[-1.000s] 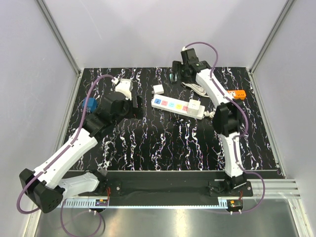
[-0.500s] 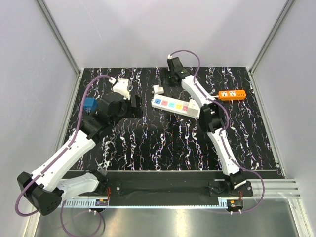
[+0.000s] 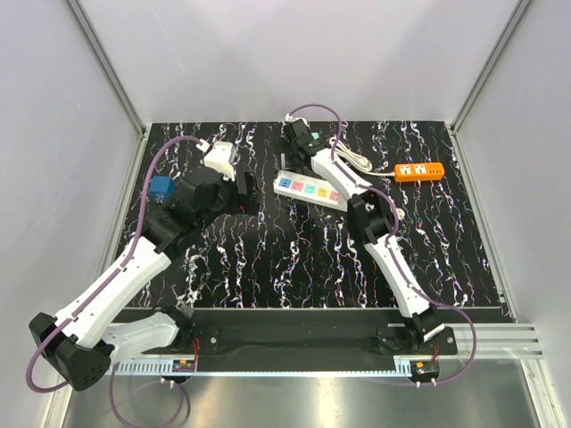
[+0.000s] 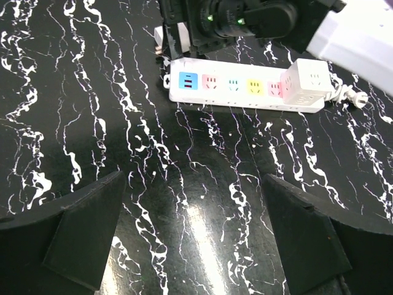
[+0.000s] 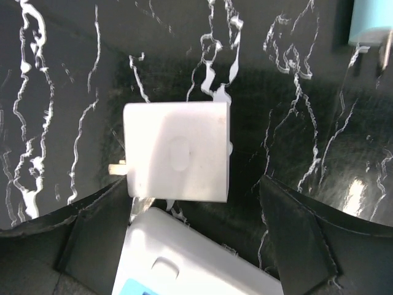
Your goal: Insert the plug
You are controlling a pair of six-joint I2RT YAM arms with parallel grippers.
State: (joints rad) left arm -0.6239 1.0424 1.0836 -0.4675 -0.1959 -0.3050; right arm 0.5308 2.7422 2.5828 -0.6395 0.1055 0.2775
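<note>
The plug (image 5: 178,152) is a white square block lying flat on the black marbled table, its prongs (image 5: 116,167) pointing left. My right gripper (image 5: 193,206) hangs just above it, open, one finger on each side and nothing held. The white power strip (image 3: 308,189) lies just near of the plug, its end (image 5: 184,258) below the plug in the right wrist view. In the top view my right gripper (image 3: 296,143) hides the plug. My left gripper (image 4: 193,227) is open and empty over bare table, facing the strip (image 4: 245,92).
A white cube adapter (image 4: 310,83) sits plugged into the strip's right end. An orange power strip (image 3: 419,171) with a white cord lies at the back right. A blue block (image 3: 161,190) and a white object (image 3: 220,156) are beside the left arm. A pale blue object (image 5: 371,21) lies beyond the plug.
The right arm has swung left from the back middle of the table to above the white plug, its jaws slightly wider. The left arm has barely moved.
</note>
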